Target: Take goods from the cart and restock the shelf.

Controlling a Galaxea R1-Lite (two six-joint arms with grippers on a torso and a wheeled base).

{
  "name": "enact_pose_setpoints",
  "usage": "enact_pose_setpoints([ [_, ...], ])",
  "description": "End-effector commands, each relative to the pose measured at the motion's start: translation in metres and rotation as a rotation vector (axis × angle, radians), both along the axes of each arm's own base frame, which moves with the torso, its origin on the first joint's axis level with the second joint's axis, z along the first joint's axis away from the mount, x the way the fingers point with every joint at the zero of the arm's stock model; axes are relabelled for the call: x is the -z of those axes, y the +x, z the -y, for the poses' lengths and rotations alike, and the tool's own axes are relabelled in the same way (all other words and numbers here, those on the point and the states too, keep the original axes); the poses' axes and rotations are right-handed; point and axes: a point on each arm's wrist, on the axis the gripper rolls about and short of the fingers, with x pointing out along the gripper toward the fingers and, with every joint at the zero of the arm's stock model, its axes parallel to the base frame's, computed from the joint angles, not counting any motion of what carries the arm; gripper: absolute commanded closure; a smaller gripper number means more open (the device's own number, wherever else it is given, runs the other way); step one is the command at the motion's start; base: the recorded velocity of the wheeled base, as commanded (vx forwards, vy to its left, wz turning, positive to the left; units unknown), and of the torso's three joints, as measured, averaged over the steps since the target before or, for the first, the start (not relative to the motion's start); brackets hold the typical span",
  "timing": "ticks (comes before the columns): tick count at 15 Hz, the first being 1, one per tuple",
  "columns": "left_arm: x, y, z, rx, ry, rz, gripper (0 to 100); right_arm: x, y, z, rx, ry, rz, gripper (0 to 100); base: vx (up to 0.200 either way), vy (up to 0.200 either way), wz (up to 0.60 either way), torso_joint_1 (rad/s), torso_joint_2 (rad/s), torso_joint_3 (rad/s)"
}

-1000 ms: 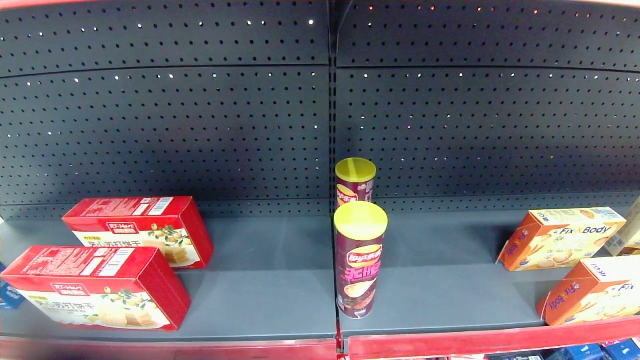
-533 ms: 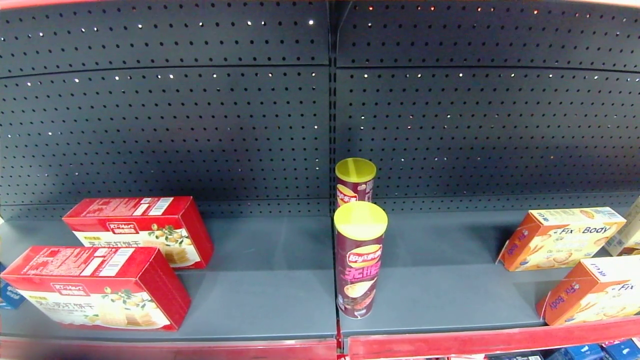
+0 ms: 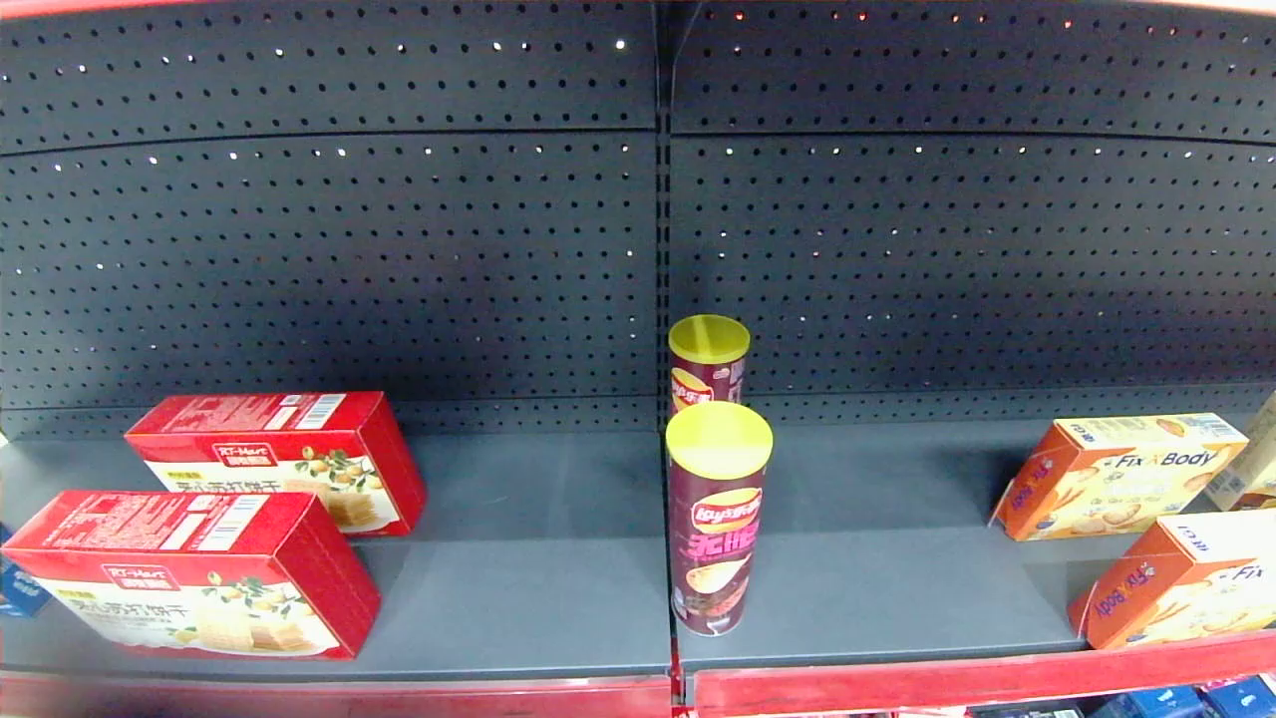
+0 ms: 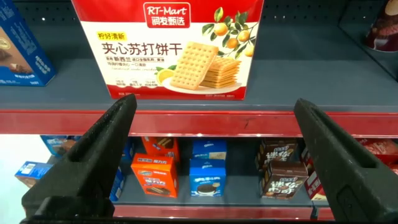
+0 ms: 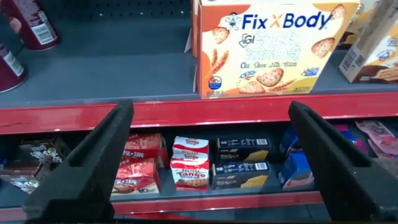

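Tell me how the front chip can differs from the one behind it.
The front chip can stands near the red front edge of the shelf; the rear chip can stands back by the perforated panel. The front chip can shows its full height; the rear chip can's lower part is hidden behind it. Both are upright, with maroon bodies and yellow-green lids.

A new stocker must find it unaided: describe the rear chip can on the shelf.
Find the grey shelf with its perforated back panel. At its middle stand two maroon, yellow-lidded cans. The rear chip can is nearer the panel, partly hidden by the front can.
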Motion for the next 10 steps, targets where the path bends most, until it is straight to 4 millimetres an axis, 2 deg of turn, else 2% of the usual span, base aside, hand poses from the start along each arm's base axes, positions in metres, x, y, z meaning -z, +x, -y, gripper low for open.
enact_pose_setpoints([
  [1,0.0,0.0001,0.0,-0.001,0.0,-0.002,0,0.0008,0.0002,0.0,0.0,0.0,-0.003,0,0.0,0.0,0.0,0.0,0.0,0.0],
  [10,0.0,0.0001,0.0,-0.001,0.001,-0.002,0,0.0008,0.0002,-0.0001,-0.005,-0.006,-0.003,0,0.0,0.0,0.0,0.0,0.0,0.0],
])
